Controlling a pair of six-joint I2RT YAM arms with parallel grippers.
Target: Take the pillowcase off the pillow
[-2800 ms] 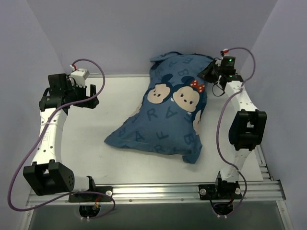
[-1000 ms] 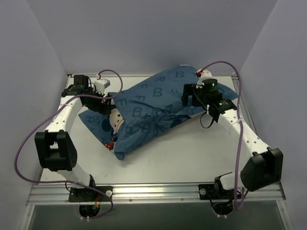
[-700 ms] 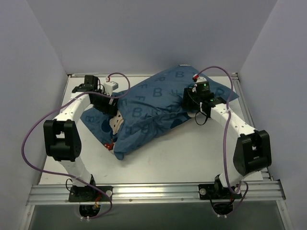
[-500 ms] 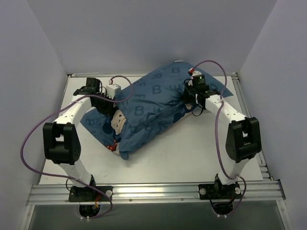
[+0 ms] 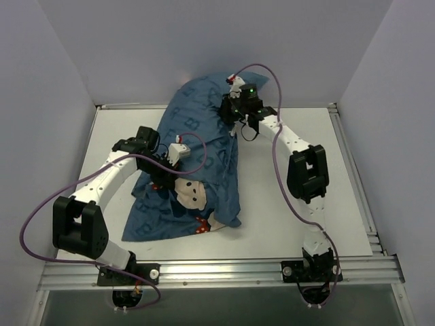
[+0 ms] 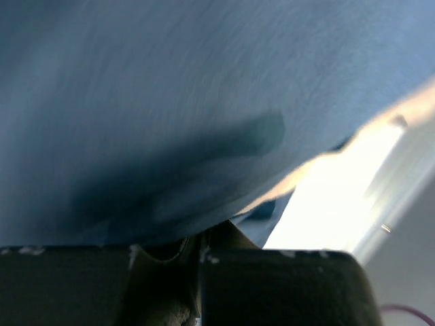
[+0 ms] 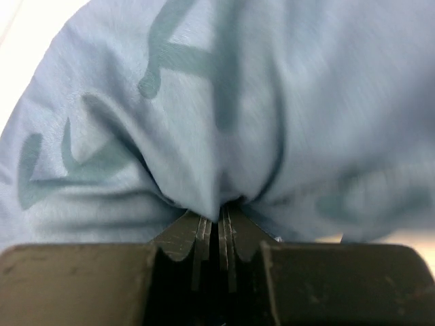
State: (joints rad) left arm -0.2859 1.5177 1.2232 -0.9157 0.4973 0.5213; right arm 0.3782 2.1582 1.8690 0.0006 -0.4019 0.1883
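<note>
The dark blue pillowcase [image 5: 204, 142] with its lettering stretches from the back wall down toward the near left, mouse faces [image 5: 194, 197] showing at its lower end. The pillow is hidden; no white cushion shows. At the cloth's raised far end, my right gripper [image 5: 231, 122] is shut, and the right wrist view shows a fold of pillowcase [image 7: 217, 102] pinched in my right gripper [image 7: 221, 216]. My left gripper [image 5: 165, 178] is shut on the cloth's left middle. In the left wrist view the pillowcase [image 6: 204, 102] drapes over my left gripper [image 6: 200, 238].
The white table [image 5: 299, 190] is walled in at the back and on both sides. A metal rail [image 5: 217, 272] runs along the near edge beside the arm bases. Purple cables [image 5: 41, 210] loop off both arms.
Both grippers have shut on the cloth. The right one has drawn its end up toward the back wall and leftward. The left has moved nearer, and the pillowcase now runs far to near.
</note>
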